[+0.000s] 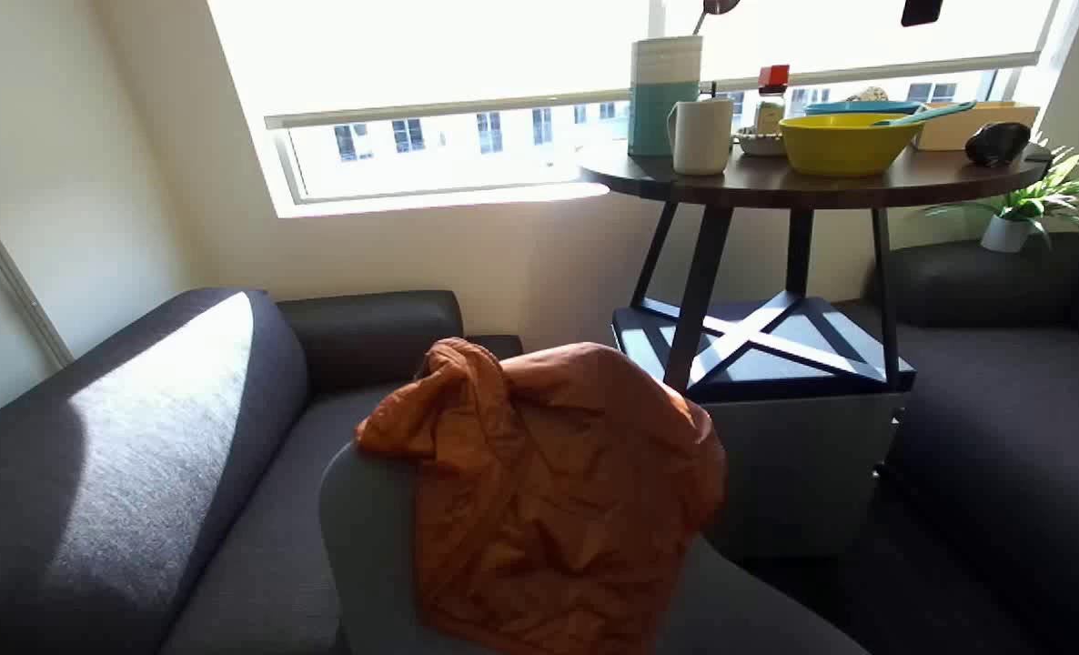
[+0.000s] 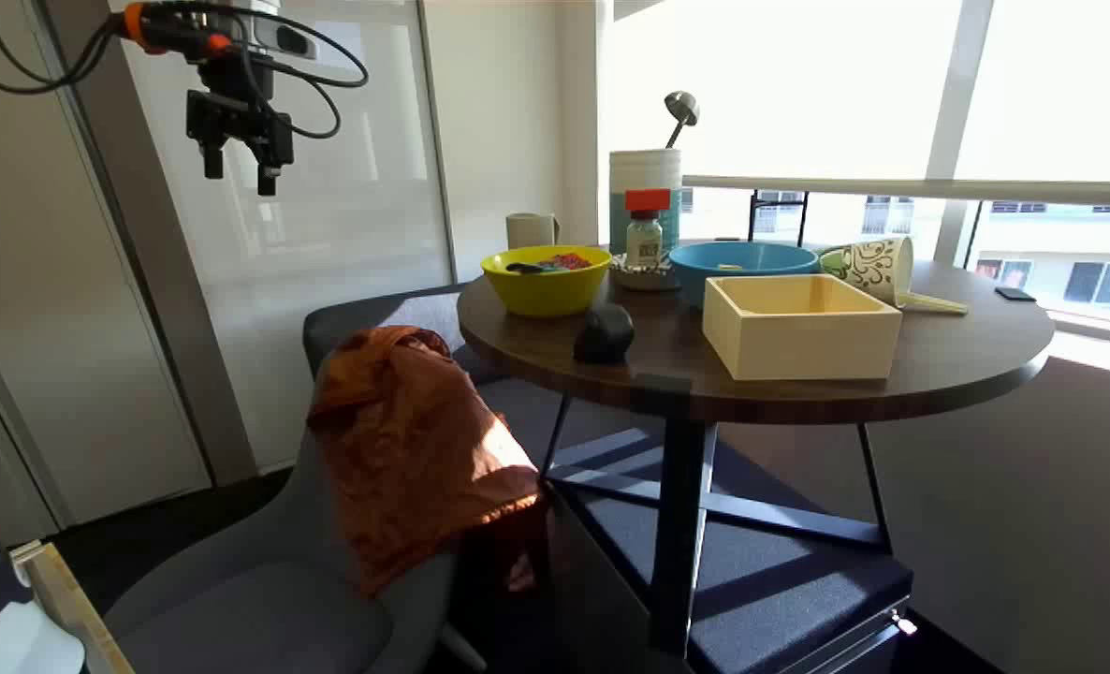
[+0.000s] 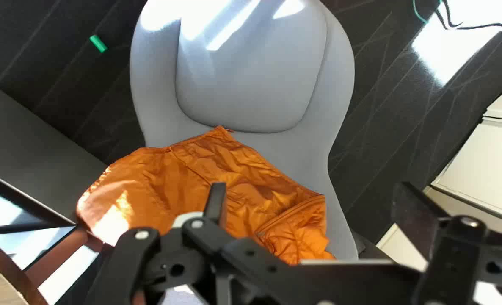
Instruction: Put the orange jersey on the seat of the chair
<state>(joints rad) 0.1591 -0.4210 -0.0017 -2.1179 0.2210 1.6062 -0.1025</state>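
Round dark worktop (image 2: 962, 360) had two bright bowls (image 2: 547, 292); lower left in an exterior view, crinkly orange jersey (image 2: 405, 449) just slumped over the back of one grey chair (image 2: 255, 599). Pincer (image 2: 240, 176), upper left, gaped wide, holding nothing.

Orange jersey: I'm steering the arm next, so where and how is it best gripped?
I'd pinch the orange jersey by the bunched fold at the top of the grey chair's backrest, coming straight down from above. The fabric bulges up there, so the open, downward-pointing end effector could likely straddle it; lower down, the fabric lies flatter.
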